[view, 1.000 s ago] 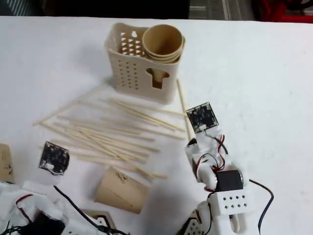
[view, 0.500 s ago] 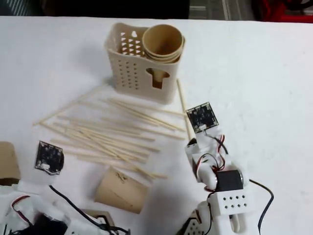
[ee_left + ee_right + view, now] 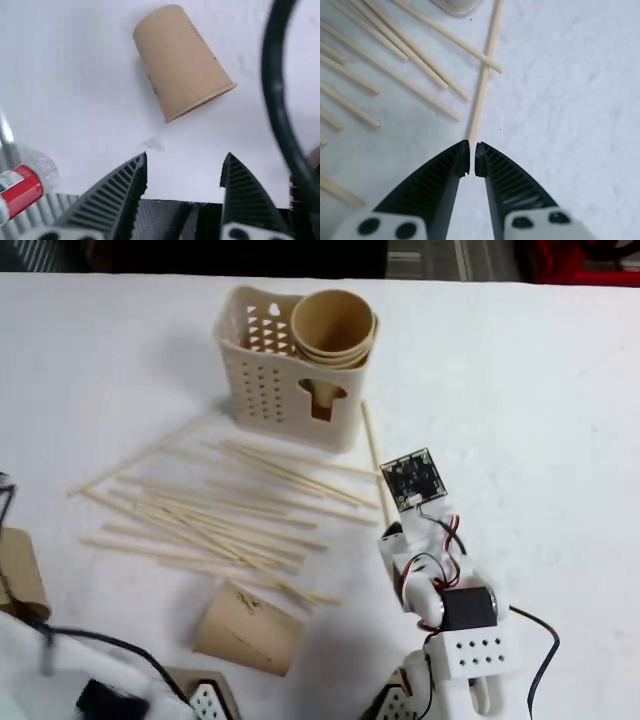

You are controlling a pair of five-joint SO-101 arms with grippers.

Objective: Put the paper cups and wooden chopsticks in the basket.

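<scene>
The cream basket [image 3: 262, 390] stands at the back of the table with stacked paper cups [image 3: 333, 328] inside. Many wooden chopsticks [image 3: 220, 515] lie spread in front of it. One paper cup [image 3: 248, 630] lies on its side near the front, another [image 3: 18, 570] at the far left edge. My left gripper [image 3: 185, 159] is open, with a tipped paper cup [image 3: 180, 60] a little beyond its fingertips. My right gripper [image 3: 471, 150] is shut with nothing in it, its tips just short of the end of one chopstick [image 3: 482, 85], which runs toward the basket [image 3: 375, 465].
The right arm [image 3: 445, 610] stands at the front right with a black cable to its right. White table surface lies open to the right [image 3: 540, 420]. In the left wrist view, a black cable [image 3: 280, 100] crosses close by, and a red-labelled bottle [image 3: 20, 185] lies past the table edge.
The left arm has swung left; its camera board has left the high view. The right arm has not moved.
</scene>
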